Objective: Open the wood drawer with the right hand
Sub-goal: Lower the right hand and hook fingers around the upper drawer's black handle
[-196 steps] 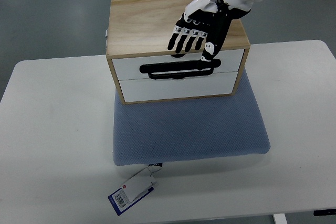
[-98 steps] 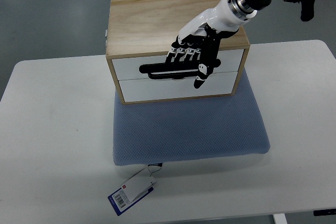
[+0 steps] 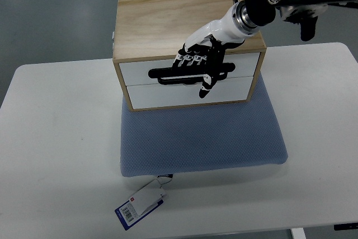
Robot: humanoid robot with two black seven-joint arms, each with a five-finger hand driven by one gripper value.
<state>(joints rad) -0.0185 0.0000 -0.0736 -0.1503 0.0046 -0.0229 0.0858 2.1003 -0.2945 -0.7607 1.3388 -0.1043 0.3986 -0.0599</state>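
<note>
A white table fills most of the frame, and on it, at centre, lies a blue-grey cushioned mat with a printed tag trailing off its lower left corner. On the upper part of the mat stands the wood drawer box, pale timber on top with two white drawer fronts facing the lower edge of the frame; both drawers look closed, flush with the box face. A black handle runs across the upper front, with its lower bar at the seam between the two fronts. The right hand comes in from the upper right, its black arm housing above the box's right corner, and the fingers are laid narrow and slightly bent over the handle's middle, thumb pointing down over the lower front. Whether the fingertips have actually hooked behind the bar cannot be told from this steep angle; it looks like contact without a firm grasp yet. To do this step well, the fingers should probably curl fully under the bar before any pull, and the pull ought to run straight toward the lower edge of the frame, square to the drawer face. The box rests on soft padding, so a slow, level draw seems wise, lest the whole box slide or tip rather than the drawer open. The left hand is not visible.
</note>
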